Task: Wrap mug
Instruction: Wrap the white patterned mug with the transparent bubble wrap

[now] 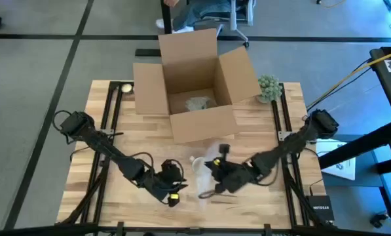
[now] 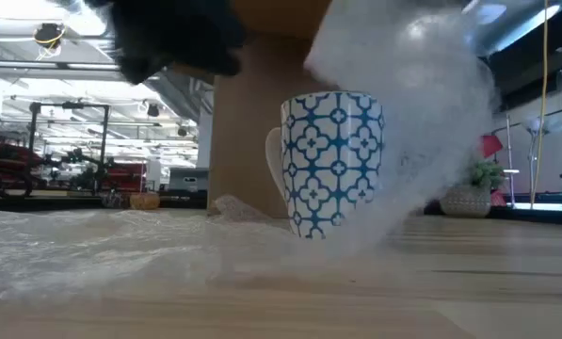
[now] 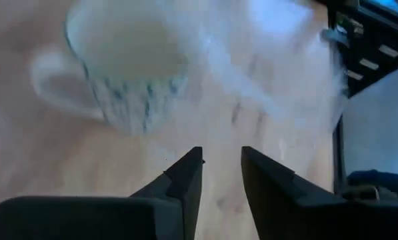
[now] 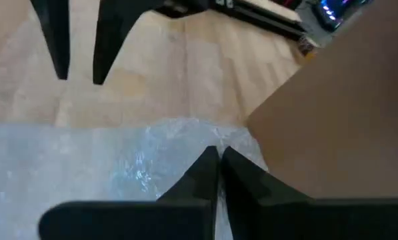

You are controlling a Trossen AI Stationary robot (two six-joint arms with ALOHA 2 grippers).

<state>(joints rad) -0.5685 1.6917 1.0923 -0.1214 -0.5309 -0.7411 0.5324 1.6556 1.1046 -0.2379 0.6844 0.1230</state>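
Two tools flank mug [image 2: 333, 162], right tool [image 4: 217, 157] pinching bubble wrap [image 4: 85, 160], left tool [image 3: 220, 160] spread.

So the wooden table [image 1: 247, 111] sits on grey carpet [image 1: 31, 72] crossed by dark lines. An open cardboard box [image 1: 192, 78] stands at the table's far edge, with a small potted plant [image 1: 269, 87] just right of it. Beyond the box there's an office chair base [image 1: 238, 13] and a person's legs [image 1: 192, 12]. Behind the table the room looks like a big workshop, ceiling lights [image 2: 45, 36] and racks [image 2: 69, 141] off to the box's left.
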